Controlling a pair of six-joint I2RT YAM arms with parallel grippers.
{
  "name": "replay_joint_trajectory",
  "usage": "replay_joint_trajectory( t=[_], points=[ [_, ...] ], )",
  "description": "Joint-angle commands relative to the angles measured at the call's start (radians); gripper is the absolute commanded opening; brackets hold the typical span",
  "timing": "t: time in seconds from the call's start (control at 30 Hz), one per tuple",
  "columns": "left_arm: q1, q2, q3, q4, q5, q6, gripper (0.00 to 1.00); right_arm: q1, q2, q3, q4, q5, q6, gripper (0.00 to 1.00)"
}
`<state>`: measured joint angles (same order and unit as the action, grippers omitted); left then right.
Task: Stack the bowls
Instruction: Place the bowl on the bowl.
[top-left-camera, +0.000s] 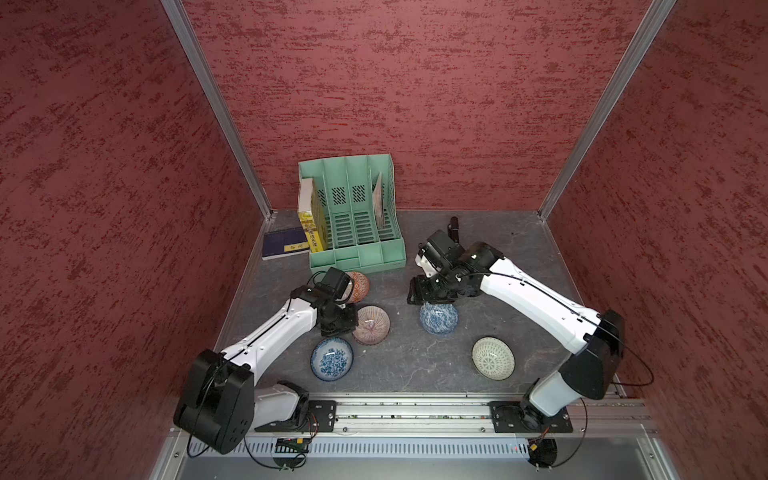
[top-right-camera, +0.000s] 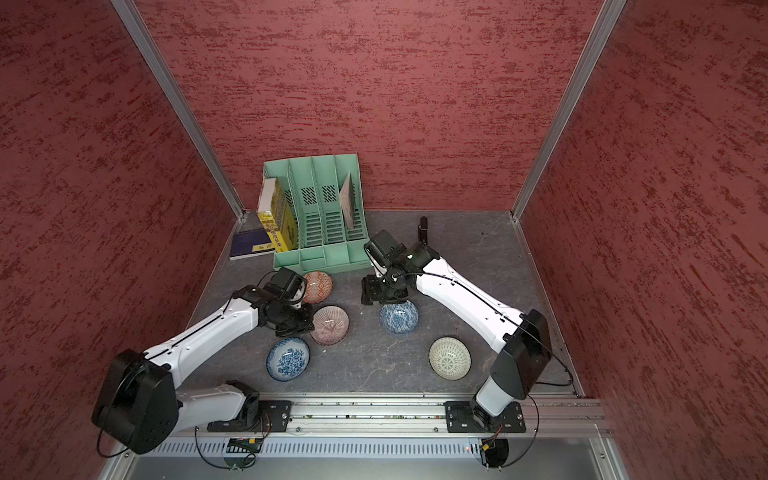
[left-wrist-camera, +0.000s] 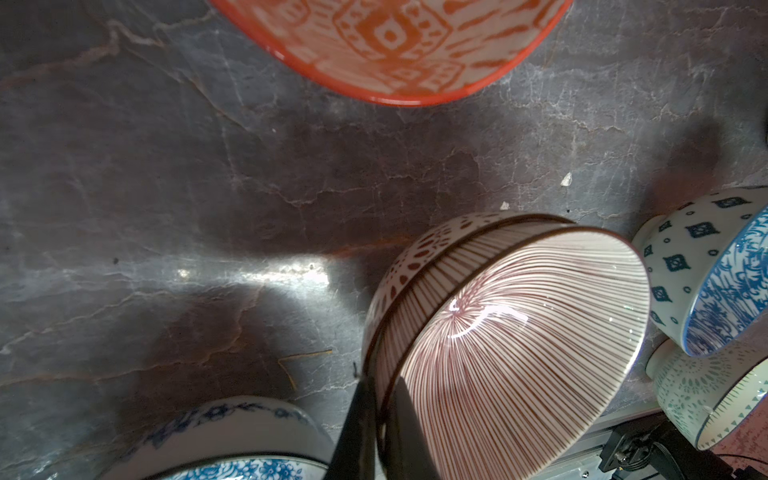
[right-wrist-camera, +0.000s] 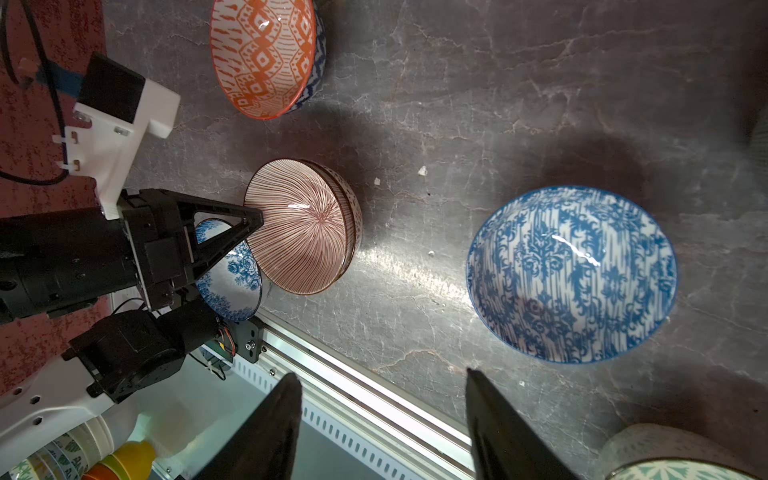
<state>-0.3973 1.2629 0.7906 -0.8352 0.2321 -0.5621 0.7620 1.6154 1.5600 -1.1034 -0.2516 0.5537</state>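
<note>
Grey marbled counter: left jaws clamp the striped bowl by its rim, right jaws stand apart, empty, well clear of a blue-white bowl.

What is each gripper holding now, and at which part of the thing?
The left gripper pinches the striped bowl at its rim, one finger inside, one outside. The right gripper is open and holds nothing.

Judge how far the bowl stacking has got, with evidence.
Done: the striped bowl seems nested in a brown-patterned bowl. In hand: the left gripper pinches its rim; the right gripper hangs open. Left: orange bowl, blue floral bowl, blue damask bowl and green bowl stand apart.
</note>
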Motion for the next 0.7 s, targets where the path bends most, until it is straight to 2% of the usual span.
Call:
replay_joint_trajectory(
  t=[0.0, 0.13, 0.33, 0.53, 0.67],
  points=[
    [0.001, -0.02, -0.009, 0.038, 0.014, -0.006, 0.14, -0.004, -0.023, -0.006, 0.019, -0.006, 0.003, 0.65],
    [0.0, -0.02, 0.002, 0.025, 0.018, -0.004, 0.28, -0.003, -0.023, -0.016, 0.018, 0.001, -0.001, 0.66],
    [0.0, -0.035, 0.026, -0.005, 0.024, -0.004, 0.33, -0.003, -0.019, -0.02, 0.016, 0.005, -0.004, 0.65],
    [0.0, -0.047, 0.047, -0.041, 0.023, -0.005, 0.34, -0.003, -0.018, -0.022, 0.016, 0.016, -0.011, 0.65],
    [0.0, -0.031, 0.051, -0.05, 0.02, -0.007, 0.27, -0.004, -0.018, -0.019, 0.016, 0.02, -0.011, 0.65]
  ],
)
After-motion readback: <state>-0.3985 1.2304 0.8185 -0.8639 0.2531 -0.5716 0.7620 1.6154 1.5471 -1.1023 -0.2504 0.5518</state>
